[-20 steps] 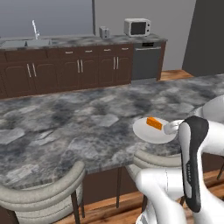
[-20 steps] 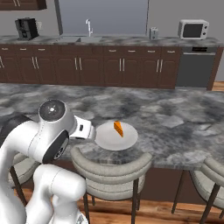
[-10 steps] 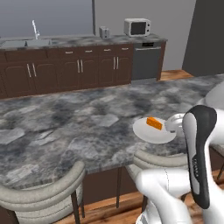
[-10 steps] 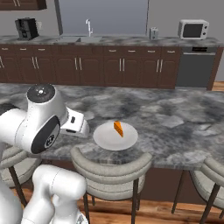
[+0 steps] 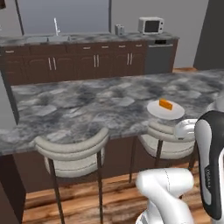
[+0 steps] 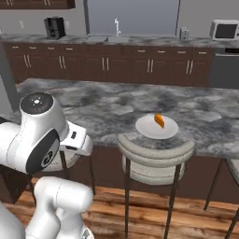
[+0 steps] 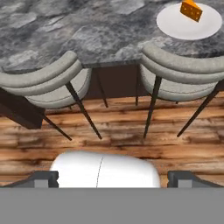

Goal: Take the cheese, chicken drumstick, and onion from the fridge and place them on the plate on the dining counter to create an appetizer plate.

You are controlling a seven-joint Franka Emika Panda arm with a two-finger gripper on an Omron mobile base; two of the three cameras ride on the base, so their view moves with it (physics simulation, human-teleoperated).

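The orange-yellow cheese [image 5: 165, 104] [image 6: 159, 120] [image 7: 191, 10] lies on the round white plate [image 5: 155, 110] [image 6: 144, 128] [image 7: 175, 24], near the front edge of the grey marbled dining counter [image 5: 87, 105] [image 6: 93, 102] [image 7: 65, 30]. My gripper [image 7: 116, 177] is open and empty. It hangs well back from the counter, over the wooden floor, its two dark tips wide apart at the bottom of the hand view. The chicken drumstick and the onion are out of view. A tall grey panel [image 5: 5, 87] stands at the left edge; I cannot tell whether it is the fridge.
Two padded beige stools [image 5: 72, 153] [image 5: 168, 140] [image 7: 39, 83] [image 7: 188, 72] stand between me and the dining counter. Behind it runs a dark cabinet counter with a sink, a microwave [image 5: 151, 25] [image 6: 226, 30] and a coffee machine [image 6: 55, 28].
The whole picture has shifted: the base has backed away from the dining counter, so the stools and floor now show. The arm has shifted only a little on the base. The cheese stays on the plate.
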